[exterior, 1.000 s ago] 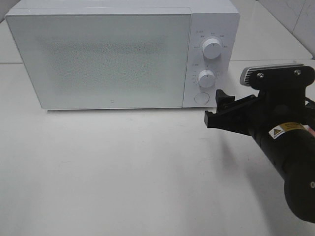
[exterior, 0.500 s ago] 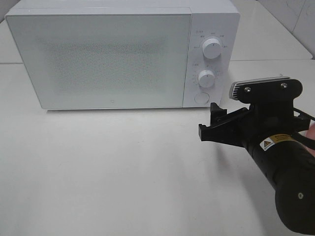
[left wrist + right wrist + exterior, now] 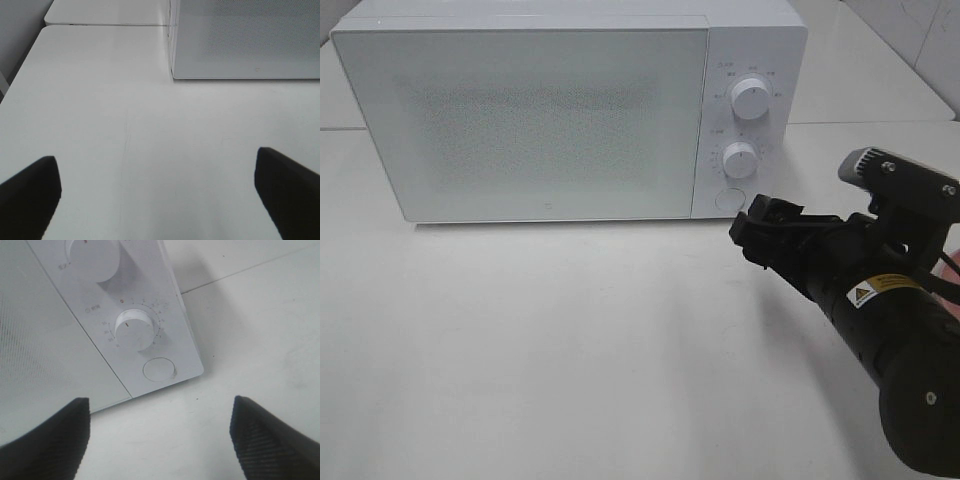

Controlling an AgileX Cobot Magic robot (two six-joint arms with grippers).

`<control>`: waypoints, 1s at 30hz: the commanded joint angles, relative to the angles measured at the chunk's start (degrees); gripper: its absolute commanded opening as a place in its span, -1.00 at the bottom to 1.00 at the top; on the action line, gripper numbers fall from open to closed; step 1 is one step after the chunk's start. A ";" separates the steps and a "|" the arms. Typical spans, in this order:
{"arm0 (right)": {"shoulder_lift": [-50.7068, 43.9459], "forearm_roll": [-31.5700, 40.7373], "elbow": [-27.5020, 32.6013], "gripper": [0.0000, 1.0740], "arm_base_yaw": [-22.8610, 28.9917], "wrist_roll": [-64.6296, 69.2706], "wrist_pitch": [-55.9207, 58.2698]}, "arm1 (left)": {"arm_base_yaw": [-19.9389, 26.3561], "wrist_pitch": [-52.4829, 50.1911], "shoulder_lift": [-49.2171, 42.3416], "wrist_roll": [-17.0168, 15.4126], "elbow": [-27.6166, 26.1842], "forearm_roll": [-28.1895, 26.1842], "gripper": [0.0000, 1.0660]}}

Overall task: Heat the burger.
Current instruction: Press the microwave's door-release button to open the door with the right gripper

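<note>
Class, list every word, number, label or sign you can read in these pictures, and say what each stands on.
"0": top of the scale around the lower knob of the microwave.
Other figures there and the label beside them: too blurred.
Marks around the upper knob: too small.
Mark low on its door: too small.
Yellow sticker on the right arm: warning triangle; print too small.

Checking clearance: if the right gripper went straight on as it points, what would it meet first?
Probably the right gripper meets the microwave's round button, below the lower dial; nothing between. Depth unclear.
</note>
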 commanded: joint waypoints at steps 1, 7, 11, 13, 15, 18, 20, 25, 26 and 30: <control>-0.17 -0.69 0.11 0.33 0.40 8.94 0.17 | -0.17 -0.34 -0.97 -0.17 0.11 -0.06 0.93; -0.17 -0.74 0.11 0.13 0.40 30.65 0.69 | -0.17 -0.34 -0.97 -0.17 0.11 -0.06 0.93; -0.17 -0.74 0.11 -0.09 0.40 44.58 2.06 | -0.17 -0.34 -0.97 -0.17 0.11 -0.06 0.93; -0.17 -0.74 0.11 -0.15 0.40 47.33 2.46 | -0.17 -0.34 -0.97 -0.17 0.11 -0.06 0.93; -0.17 -0.74 0.11 -0.26 0.40 52.94 3.04 | -0.17 -0.34 -0.97 -0.17 0.11 -0.06 0.93; -0.17 -0.46 0.11 -0.47 0.40 58.04 3.44 | -0.17 -0.34 -0.97 -0.17 0.11 -0.06 0.93; -0.17 -0.29 0.11 -0.62 0.40 59.01 4.01 | -0.17 -0.34 -0.97 -0.17 0.11 -0.06 0.93; -0.17 -0.11 0.11 -0.95 0.40 61.99 6.70 | -0.17 -0.34 -0.97 -0.17 0.11 -0.06 0.93; -0.17 -0.11 0.11 -0.95 0.40 61.99 6.70 | -0.17 -0.34 -0.97 -0.17 0.11 -0.06 0.93; -0.17 -0.11 -0.63 -1.00 0.34 64.97 9.45 | -0.17 -0.34 -0.97 -0.17 0.11 -0.06 0.93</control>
